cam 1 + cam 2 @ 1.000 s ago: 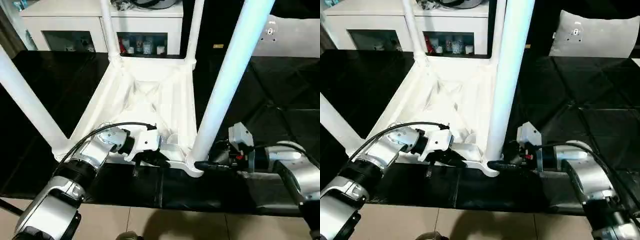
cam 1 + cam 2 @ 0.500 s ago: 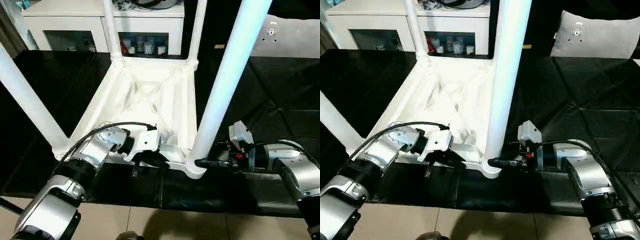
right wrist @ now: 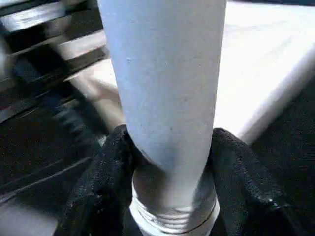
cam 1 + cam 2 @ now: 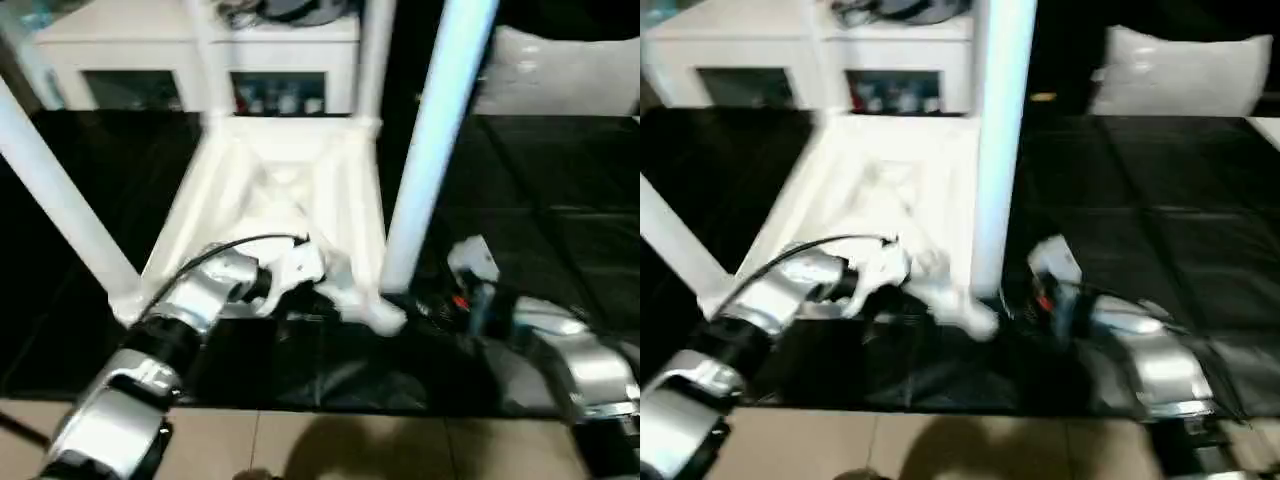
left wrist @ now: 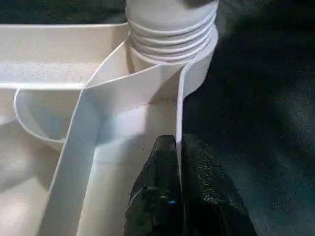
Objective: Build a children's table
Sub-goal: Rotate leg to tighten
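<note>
The children's table lies upside down on the black mat, its ribbed white top facing up. All of its legs stand in the corner sockets, the near right leg tallest in view. My left gripper is shut on the thin near rim wall of the top, just beside the threaded corner socket. My right gripper is shut on the near right leg low down, a black finger pressed on each side just above its threaded base.
A white cabinet with glass doors stands behind the table. A grey panel lies at the back right. The black mat stretches to the right, and tiled floor shows at the near edge.
The right gripper's fingers have closed in on the base of the near right leg. The head views have shifted and blurred with camera motion. The left gripper keeps its hold on the rim.
</note>
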